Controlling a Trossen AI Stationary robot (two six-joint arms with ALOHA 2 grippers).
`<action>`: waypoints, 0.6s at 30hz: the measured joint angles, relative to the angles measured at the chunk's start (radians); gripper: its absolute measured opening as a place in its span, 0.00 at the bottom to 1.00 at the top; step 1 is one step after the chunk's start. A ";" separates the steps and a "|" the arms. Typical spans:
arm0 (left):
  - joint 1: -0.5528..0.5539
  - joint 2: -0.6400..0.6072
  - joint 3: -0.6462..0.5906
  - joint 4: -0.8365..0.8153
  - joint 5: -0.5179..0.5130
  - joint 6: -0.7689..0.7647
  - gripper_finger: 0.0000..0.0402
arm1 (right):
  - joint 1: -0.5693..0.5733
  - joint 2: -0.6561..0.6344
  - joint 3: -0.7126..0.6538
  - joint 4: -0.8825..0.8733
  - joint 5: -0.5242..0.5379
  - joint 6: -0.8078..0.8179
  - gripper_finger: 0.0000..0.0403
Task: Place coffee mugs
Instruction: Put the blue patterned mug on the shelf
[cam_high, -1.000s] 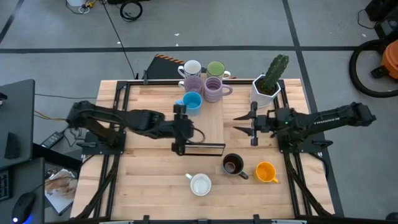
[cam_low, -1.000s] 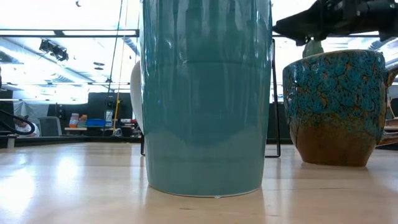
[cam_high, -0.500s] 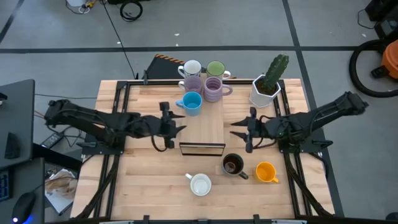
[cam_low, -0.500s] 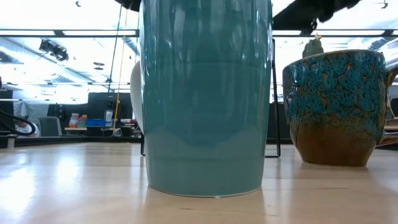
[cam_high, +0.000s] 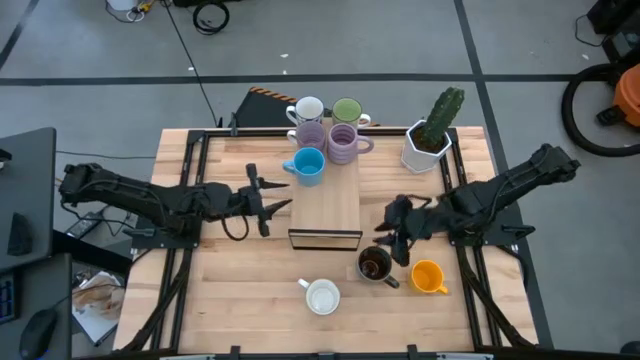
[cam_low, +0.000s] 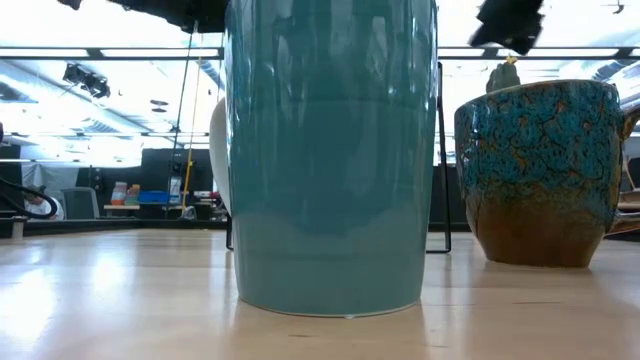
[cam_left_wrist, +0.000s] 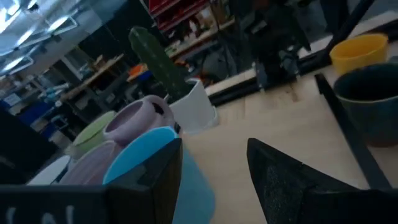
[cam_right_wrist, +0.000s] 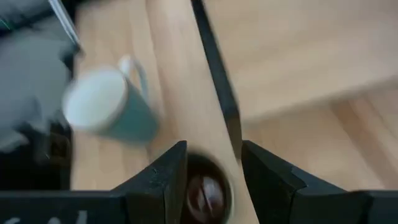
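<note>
My right gripper (cam_high: 395, 240) (cam_right_wrist: 208, 177) is open and tipped downward, just above and beside the dark brown mug (cam_high: 375, 265) (cam_right_wrist: 205, 190), whose rim shows between its fingers. The orange mug (cam_high: 428, 276) stands to that mug's right. A mug with a white inside and teal wall (cam_high: 322, 296) (cam_right_wrist: 106, 109) stands near the near edge. At the far edge stand a white mug (cam_high: 307, 108), a green mug (cam_high: 347, 109), two lilac mugs (cam_high: 310, 133) (cam_high: 343, 143) and a blue mug (cam_high: 308, 165) (cam_left_wrist: 155, 162). My left gripper (cam_high: 262, 190) (cam_left_wrist: 214, 180) is open, left of the board.
A raised wooden board on a black frame (cam_high: 325, 205) fills the table's middle, between the arms. The white hexagonal cactus pot (cam_high: 428, 140) stands at the far right. The low view is mostly filled by the teal mug (cam_low: 330, 160) and the mottled dark mug (cam_low: 540, 170).
My left gripper has drawn back from the board's near left corner toward the table's left edge. My right gripper has moved toward the near edge and down, tipping its fingers downward over the dark brown mug. No mug has moved.
</note>
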 joint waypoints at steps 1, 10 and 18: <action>0.000 -0.014 -0.021 0.012 0.011 -0.003 0.47 | 0.014 0.027 0.021 -0.038 0.009 0.025 0.39; -0.001 -0.058 -0.128 0.096 0.049 -0.134 0.47 | 0.117 0.251 0.195 -0.154 0.028 0.251 0.39; -0.045 -0.067 -0.237 0.292 0.076 -0.201 0.47 | 0.147 0.478 0.379 -0.261 -0.045 0.356 0.39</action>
